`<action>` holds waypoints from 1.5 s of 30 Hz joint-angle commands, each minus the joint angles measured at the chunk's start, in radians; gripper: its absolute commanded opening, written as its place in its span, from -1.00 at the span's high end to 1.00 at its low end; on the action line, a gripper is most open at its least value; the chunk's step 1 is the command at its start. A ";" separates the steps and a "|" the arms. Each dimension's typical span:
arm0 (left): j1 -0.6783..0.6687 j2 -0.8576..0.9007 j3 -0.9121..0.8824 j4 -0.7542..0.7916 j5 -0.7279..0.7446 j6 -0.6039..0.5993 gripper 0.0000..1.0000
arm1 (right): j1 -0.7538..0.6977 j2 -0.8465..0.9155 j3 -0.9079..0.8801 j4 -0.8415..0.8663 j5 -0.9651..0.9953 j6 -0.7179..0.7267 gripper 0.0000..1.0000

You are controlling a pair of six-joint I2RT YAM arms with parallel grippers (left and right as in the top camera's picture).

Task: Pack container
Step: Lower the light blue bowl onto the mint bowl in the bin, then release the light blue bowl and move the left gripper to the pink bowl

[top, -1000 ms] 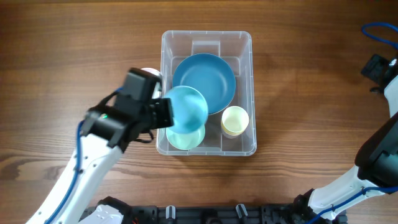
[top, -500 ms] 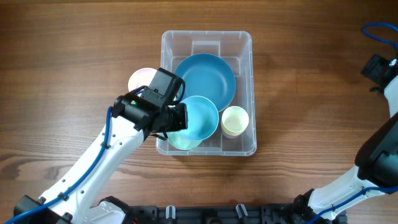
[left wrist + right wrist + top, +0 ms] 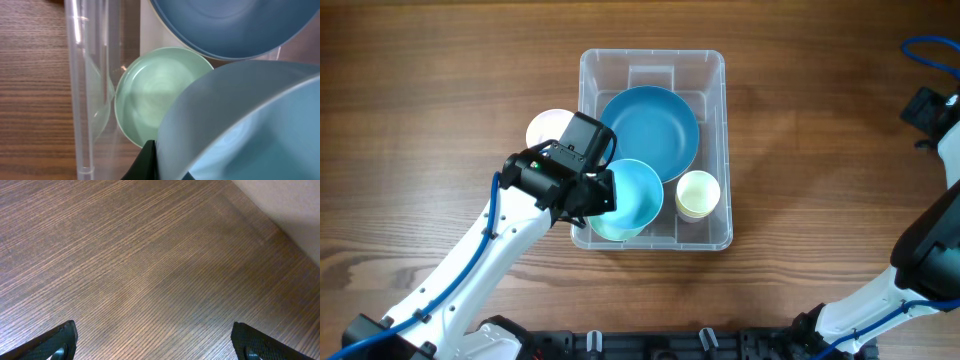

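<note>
the left arm reaches from the near left edge of the table towards the near left corner of the container, with its wrist bent over the container's left wall. the left gripper is pinched tight on the rim of a light blue bowl and holds it tilted over the near left part of the container. the container stands in the middle of the table, its long side running near to far.

right under the held bowl a green bowl lies on the container's floor, close to the left wall. a dark blue plate fills the far half, and the held bowl overlaps its near edge. a pale yellow cup stands upright at the near right, just beside the bowl. a pale pink dish lies on the table outside the left wall, partly hidden by the wrist.

the right arm is at the right edge, well apart from the container. the right gripper has its fingers spread wide over bare wood and holds nothing.
</note>
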 commanded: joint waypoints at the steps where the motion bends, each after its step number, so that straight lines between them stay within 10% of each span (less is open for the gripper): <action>1: -0.003 -0.007 0.005 -0.002 -0.032 -0.021 0.85 | -0.003 0.000 0.008 0.002 0.006 -0.008 -0.99; 10: 0.003 -0.009 0.007 0.013 -0.032 -0.021 0.09 | -0.003 0.000 0.008 0.002 0.006 -0.008 -1.00; 19: 0.117 -0.068 0.143 0.014 -0.111 -0.017 0.08 | -0.004 0.000 0.008 0.002 0.006 -0.008 -0.99; 27: 0.396 -0.077 0.152 0.015 -0.156 -0.124 -0.32 | -0.004 0.000 0.008 0.002 0.006 -0.008 -0.99; 45: 0.556 0.424 0.152 0.226 0.074 -0.121 -0.43 | -0.003 0.000 0.008 0.002 0.006 -0.008 -1.00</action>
